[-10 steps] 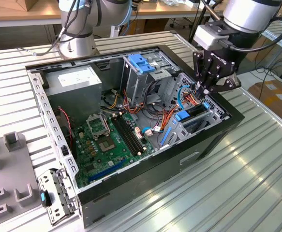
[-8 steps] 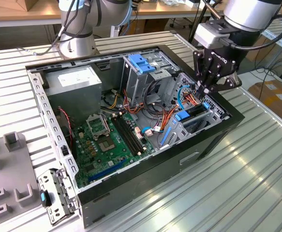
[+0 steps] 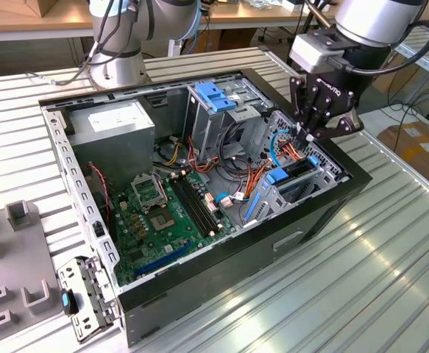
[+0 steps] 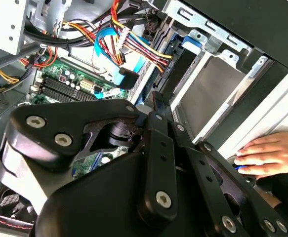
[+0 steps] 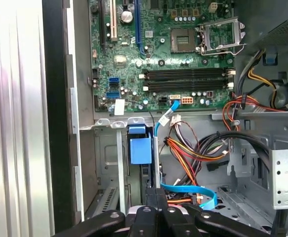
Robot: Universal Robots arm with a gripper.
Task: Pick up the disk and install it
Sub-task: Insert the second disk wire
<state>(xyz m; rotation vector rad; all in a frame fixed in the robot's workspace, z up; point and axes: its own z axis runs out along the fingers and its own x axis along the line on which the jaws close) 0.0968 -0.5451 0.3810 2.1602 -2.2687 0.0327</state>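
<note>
The disk stands in the drive bay at the case's front corner, a black plate with blue carrier pieces at both ends. In the exterior view the disk sits low in that bay on the exterior view's right, between blue carrier pieces. My gripper hangs beyond it, fingers pressed together and pointing down at the cable ends by the perforated case wall. I cannot tell whether they touch the cables. In the first wrist view the gripper is shut just behind the blue carrier tab. The second wrist view has the gripper beside the disk.
The open computer case lies on a slatted metal table. Bundled cables and a blue ribbon cable crowd the space by the bay. A person's hand rests on the table beside the case. The motherboard lies mid-case.
</note>
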